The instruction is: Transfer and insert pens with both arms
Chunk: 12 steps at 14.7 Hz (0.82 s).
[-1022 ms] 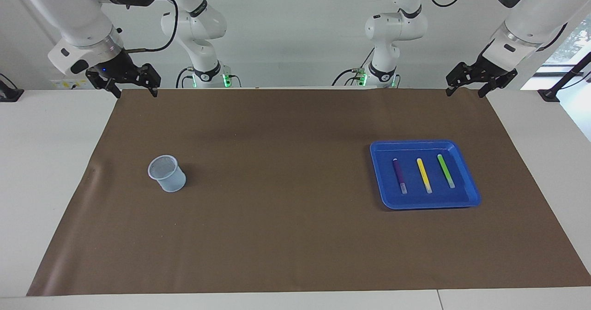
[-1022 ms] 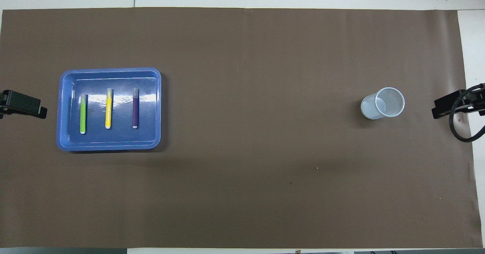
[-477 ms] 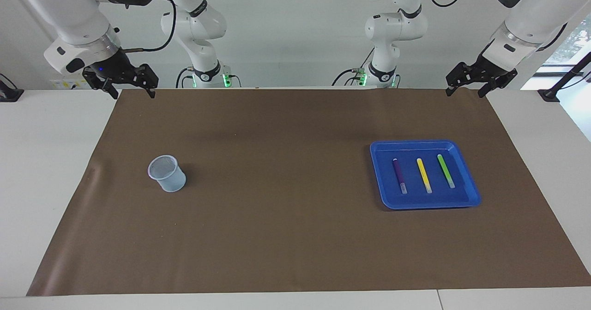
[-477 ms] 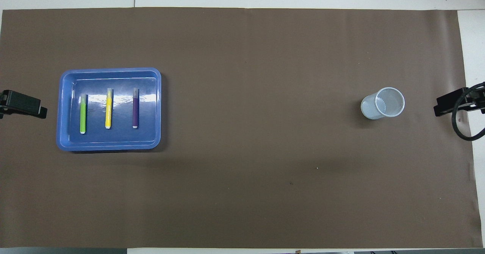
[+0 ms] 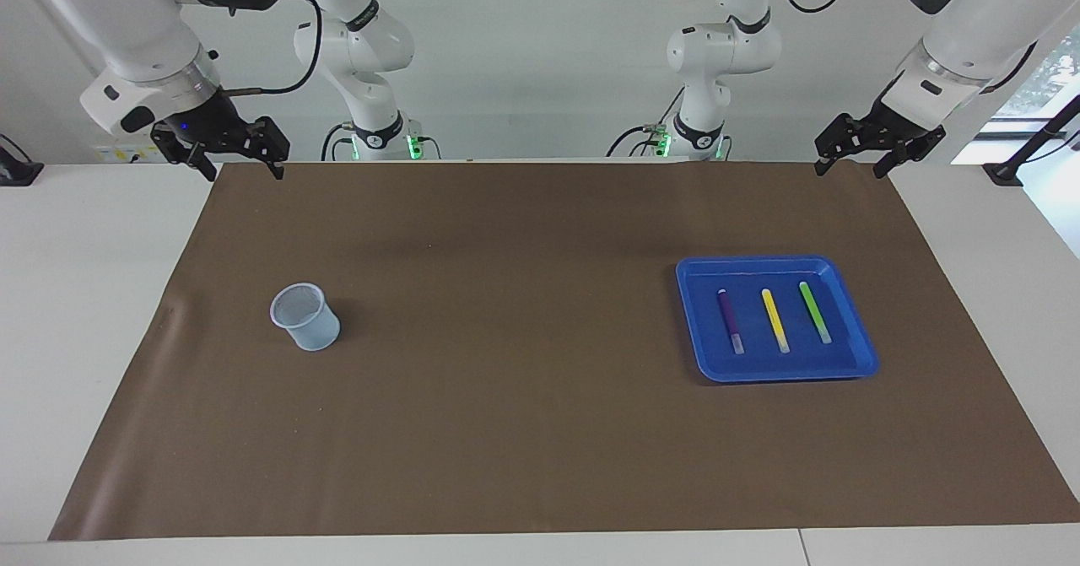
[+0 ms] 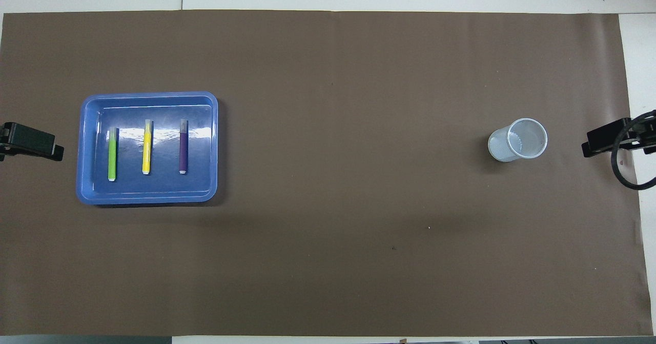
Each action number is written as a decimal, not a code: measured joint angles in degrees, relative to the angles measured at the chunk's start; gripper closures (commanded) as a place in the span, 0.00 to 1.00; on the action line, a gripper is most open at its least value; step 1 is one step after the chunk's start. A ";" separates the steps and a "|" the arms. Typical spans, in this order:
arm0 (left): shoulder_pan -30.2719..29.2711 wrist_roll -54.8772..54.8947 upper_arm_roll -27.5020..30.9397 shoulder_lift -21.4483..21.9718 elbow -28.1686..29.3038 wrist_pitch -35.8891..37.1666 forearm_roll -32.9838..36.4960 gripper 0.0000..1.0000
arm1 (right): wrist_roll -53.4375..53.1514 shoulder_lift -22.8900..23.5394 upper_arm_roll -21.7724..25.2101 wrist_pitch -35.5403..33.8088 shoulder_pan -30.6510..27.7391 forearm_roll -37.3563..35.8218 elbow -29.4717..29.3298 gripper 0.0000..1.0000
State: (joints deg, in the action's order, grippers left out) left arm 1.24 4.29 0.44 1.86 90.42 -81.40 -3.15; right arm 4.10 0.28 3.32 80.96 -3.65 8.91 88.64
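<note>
1. Left tool (image 5: 850,166) hung in the air over the middle of the brown mat's short edge at the left arm's end. Fingers spread wide, nothing held.
2. Right tool (image 5: 243,168) hung over the middle of the matching mat edge at the right arm's end. Fingers also spread wide, empty.
3. Overhead: only the black tips of each tool seen at the frame edges, level with the tray and the cup.
4. Blue tray (image 5: 852,330) sat flat on the mat toward the left arm's end, well apart from the left tool.
5. Three pens lay in the tray side by side, not touching, roughly parallel, long axis running toward and away from the robots.
6. Green pen (image 5: 815,313) closest to the left arm's end of the tray; yellow pen (image 5: 775,320) in the middle; purple pen (image 5: 731,321) closest to the counter's centre.
7. Pale end of each pen pointed away from the robots.
8. Pale mesh cup (image 5: 307,316) stood upright on the mat toward the right arm's end, mouth open upward, no pen inside.
9. Cup and tray well apart, bare mat between them.
10. The lower parts of the same two white arms (image 5: 371,60), with green lights at their bases, stood at the robots' edge.
</note>
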 measured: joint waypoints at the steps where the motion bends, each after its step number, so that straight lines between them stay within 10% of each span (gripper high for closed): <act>1: 0.04 0.00 -0.10 0.03 0.02 0.00 0.00 0.00 | 0.06 0.05 0.08 0.00 -1.10 2.34 0.10 0.00; 12: 5.79 -2.81 -0.71 1.36 22.30 -29.19 0.00 0.00 | 0.05 0.13 -1.05 0.17 2.22 11.14 1.00 0.00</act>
State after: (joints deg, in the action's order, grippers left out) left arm 7.03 1.49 -0.27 3.22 112.72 -110.59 -3.15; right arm 4.15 0.40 2.27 81.13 -1.43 20.05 89.64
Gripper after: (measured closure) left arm 0.000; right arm 0.000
